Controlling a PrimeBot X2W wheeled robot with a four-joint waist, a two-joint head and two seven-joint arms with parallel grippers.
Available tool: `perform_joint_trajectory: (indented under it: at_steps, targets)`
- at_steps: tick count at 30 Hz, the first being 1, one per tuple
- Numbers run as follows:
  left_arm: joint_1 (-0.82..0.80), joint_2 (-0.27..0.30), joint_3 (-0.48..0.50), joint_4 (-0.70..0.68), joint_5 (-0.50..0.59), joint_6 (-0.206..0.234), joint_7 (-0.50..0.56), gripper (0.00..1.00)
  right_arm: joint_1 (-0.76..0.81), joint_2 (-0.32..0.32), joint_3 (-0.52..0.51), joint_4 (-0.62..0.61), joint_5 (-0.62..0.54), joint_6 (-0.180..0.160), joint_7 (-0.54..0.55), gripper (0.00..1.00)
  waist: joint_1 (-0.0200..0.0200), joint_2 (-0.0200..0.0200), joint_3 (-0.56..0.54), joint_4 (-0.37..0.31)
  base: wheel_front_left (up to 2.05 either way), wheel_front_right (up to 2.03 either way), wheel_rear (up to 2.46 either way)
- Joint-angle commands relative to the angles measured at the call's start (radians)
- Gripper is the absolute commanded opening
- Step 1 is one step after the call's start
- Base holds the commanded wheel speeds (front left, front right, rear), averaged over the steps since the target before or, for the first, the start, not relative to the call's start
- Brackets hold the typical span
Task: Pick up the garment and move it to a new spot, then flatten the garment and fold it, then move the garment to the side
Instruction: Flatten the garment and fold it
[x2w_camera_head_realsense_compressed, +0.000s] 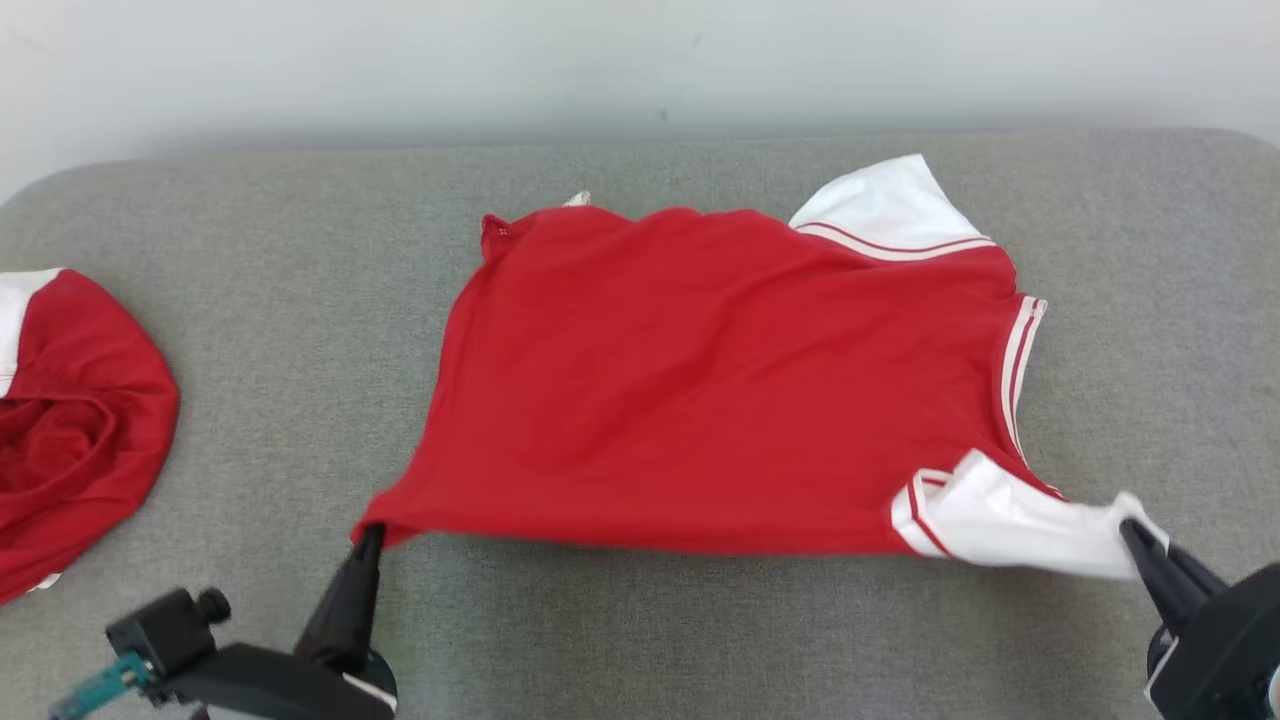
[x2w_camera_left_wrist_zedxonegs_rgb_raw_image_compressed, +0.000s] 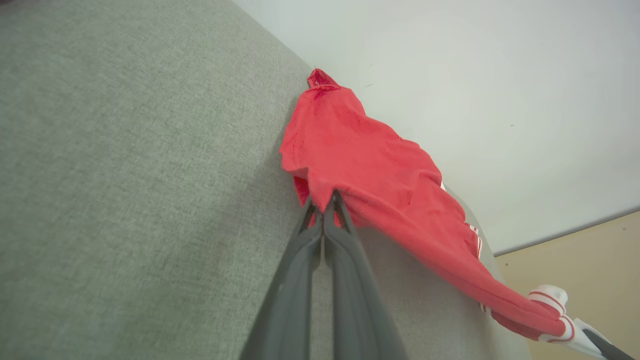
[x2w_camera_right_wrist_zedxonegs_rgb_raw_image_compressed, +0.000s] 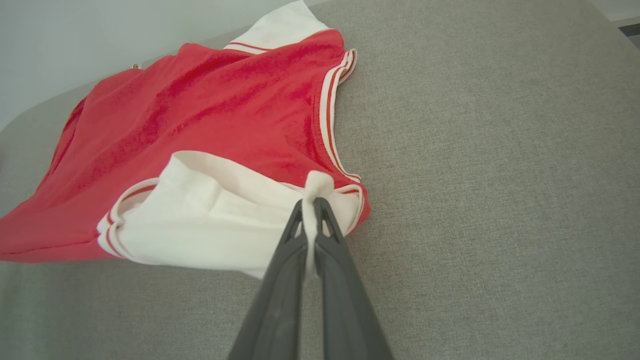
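A red garment (x2w_camera_head_realsense_compressed: 700, 380) with white sleeves lies spread across the middle of a grey cushion (x2w_camera_head_realsense_compressed: 300, 300). Toward the cushion's near edge, the left gripper (x2w_camera_head_realsense_compressed: 370, 535) is pinched tight on the garment's red hem corner and the right gripper (x2w_camera_head_realsense_compressed: 1130, 530) on a white sleeve. A second red garment (x2w_camera_head_realsense_compressed: 80, 420) lies bunched at the cushion's left edge

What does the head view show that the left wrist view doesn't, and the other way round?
Head view: a second red garment lying at the left edge. Left wrist view: a beige surface beyond the grey cushion. Shared: the red shirt spread on that cushion, the left gripper shut on its red corner, and the right gripper pinching the near white sleeve.
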Motion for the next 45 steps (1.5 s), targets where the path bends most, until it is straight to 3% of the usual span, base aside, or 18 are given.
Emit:
perform_joint_trajectory:
  at_steps: [1, 17, 26, 34, 45]
  targets:
    - [0.023, -0.002, -0.004, 0.007, 0.010, 0.004, 0.004, 0.00, 0.023, 0.003, -0.008, -0.003, -0.012, -0.002, 0.009, 0.00, 0.0003, 0.0003, -0.014, 0.009, 0.00, 0.00, 0.00]
    - [0.156, 0.014, -0.086, 0.048, -0.006, 0.030, 0.092, 0.00, 0.196, 0.027, -0.070, -0.010, -0.131, -0.002, 0.119, 0.00, 0.0003, 0.0003, -0.034, 0.014, 0.00, 0.00, 0.00]
    - [0.210, 0.059, -0.126, 0.032, -0.014, 0.073, 0.184, 0.00, 0.235, 0.027, -0.052, 0.004, -0.159, -0.002, 0.098, 0.00, 0.0003, 0.0003, -0.029, 0.002, 0.00, 0.00, 0.00]
    - [0.201, 0.055, -0.108, -0.023, -0.011, 0.064, 0.155, 0.00, 0.187, -0.007, -0.019, 0.010, -0.186, -0.002, -0.022, 0.00, 0.0003, 0.0003, -0.030, 0.004, 0.00, 0.00, 0.00]
    - [0.069, 0.012, -0.104, -0.042, 0.034, 0.054, 0.109, 0.00, 0.055, -0.129, 0.109, 0.091, -0.211, -0.002, -0.251, 0.00, 0.0003, 0.0003, -0.011, 0.016, 0.00, 0.00, 0.00]
